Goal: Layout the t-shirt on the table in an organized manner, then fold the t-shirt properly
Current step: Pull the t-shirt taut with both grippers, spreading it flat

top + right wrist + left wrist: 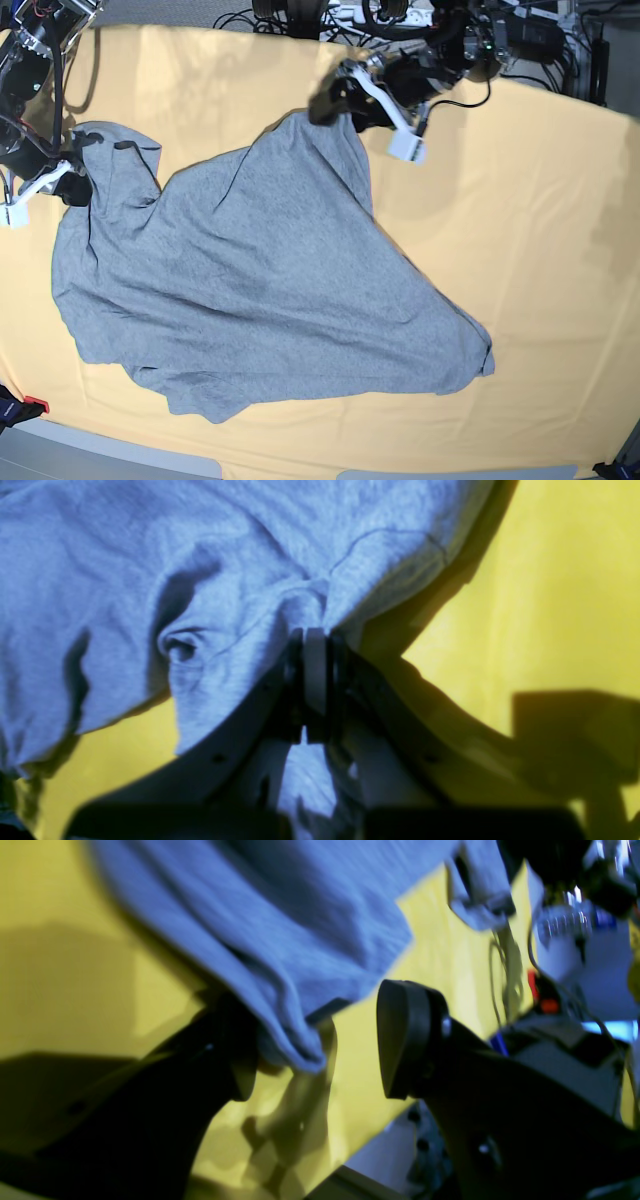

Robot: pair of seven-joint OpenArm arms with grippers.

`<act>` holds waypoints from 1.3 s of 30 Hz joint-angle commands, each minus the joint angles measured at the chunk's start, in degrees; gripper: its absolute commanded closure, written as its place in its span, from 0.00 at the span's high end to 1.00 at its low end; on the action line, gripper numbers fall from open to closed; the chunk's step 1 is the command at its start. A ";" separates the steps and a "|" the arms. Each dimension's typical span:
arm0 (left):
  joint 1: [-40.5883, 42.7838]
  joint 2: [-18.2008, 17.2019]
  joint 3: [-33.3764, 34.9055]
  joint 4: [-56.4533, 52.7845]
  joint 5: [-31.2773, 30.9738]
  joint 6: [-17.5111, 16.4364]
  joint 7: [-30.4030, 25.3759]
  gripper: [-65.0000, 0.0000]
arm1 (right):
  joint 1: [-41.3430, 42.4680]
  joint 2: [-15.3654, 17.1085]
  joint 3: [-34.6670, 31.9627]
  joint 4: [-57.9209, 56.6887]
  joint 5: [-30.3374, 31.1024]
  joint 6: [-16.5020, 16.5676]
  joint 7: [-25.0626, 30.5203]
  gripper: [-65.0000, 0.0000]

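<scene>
A: Nearest the lens in the right wrist view, the black right gripper (314, 645) is clamped tight on a bunched fold of the heather-grey cotton t-shirt (200, 580), cloth puckering up between its closed jaws.

B: And the other arm?

A: In the left wrist view the black left gripper (320, 1050) stands spread wide. A drooping corner of grey fabric hangs between its pads (400, 1040), but nothing is pinched; it holds nothing.

B: Where does the shirt lie overall?

A: The base view shows it sprawled plain side up across the wide table under its pale yellow-orange cloth (540, 200), a lopsided, rumpled shape. One end is bunched at the right gripper near the table's left edge; a peak reaches the left gripper at the far edge; another corner trails toward the near right.

B: So how far along is it?

A: Early, by the look of it. The shirt is partly spread but not squared: sleeves and hem are not laid out, wrinkles run through the body. The flattening looks unfinished, and no fold has been made.
</scene>
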 commanded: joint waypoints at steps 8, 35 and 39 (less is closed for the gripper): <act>-3.80 0.31 0.76 0.55 5.97 -1.11 -0.83 0.19 | 0.68 1.18 0.15 0.81 1.97 0.31 -0.26 0.00; 6.03 -18.27 -22.03 24.79 1.16 -4.28 1.33 0.00 | 0.44 9.57 0.15 0.83 2.19 0.76 -3.72 0.00; 6.51 -25.33 -30.71 24.79 -3.74 -4.17 1.62 0.00 | -1.55 10.69 0.15 0.92 5.62 0.76 -6.16 0.00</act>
